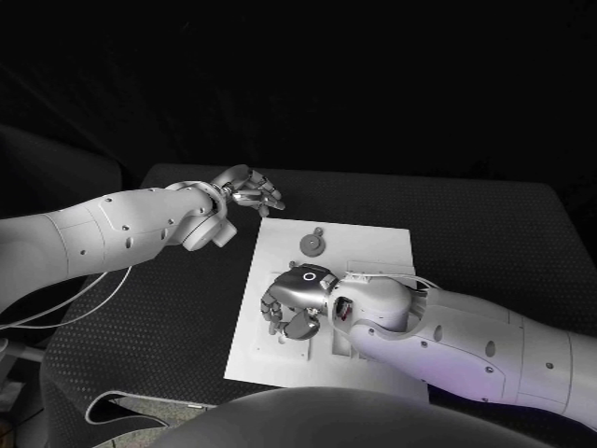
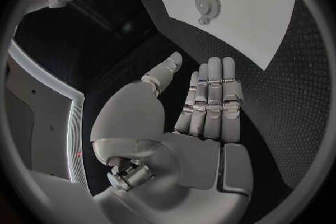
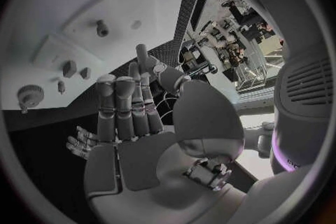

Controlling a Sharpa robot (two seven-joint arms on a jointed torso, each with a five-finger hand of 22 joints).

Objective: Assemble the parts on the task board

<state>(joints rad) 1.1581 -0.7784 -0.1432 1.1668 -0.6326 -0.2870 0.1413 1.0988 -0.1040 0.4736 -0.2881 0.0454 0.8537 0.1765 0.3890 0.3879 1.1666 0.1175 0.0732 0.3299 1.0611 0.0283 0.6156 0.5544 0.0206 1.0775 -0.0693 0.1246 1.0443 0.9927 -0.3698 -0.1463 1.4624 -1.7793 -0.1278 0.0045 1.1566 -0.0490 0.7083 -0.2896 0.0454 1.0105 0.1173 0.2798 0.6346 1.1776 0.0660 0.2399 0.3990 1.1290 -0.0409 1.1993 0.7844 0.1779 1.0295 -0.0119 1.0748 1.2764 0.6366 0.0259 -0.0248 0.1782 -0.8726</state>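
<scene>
**Q:** How far along am I with the assembly?

**A:** By my reading you are near the start. The task board (image 1: 380, 245), a white plate, lies in the middle of the black worktop (image 1: 514, 233). A round gear (image 1: 312, 245) sits on the board's far part, apart from both hands. In the right wrist view, a few small parts (image 3: 69, 68) lie loose on the board near a peg (image 3: 102, 27) that stands bare. Nothing looks joined yet, so most of the work is likely still ahead.

**Q:** What are my hands doing?

**A:** Your left hand (image 1: 249, 189) hovers off the board's far left corner, fingers straight and together, holding nothing. Your right hand (image 1: 296, 301) is over the board's near half, fingers extended, empty too; it does not touch the board.

**Q:** Any writing to read?

**A:** No legible label or brand anywhere on the board, the parts or the worktop.
</scene>
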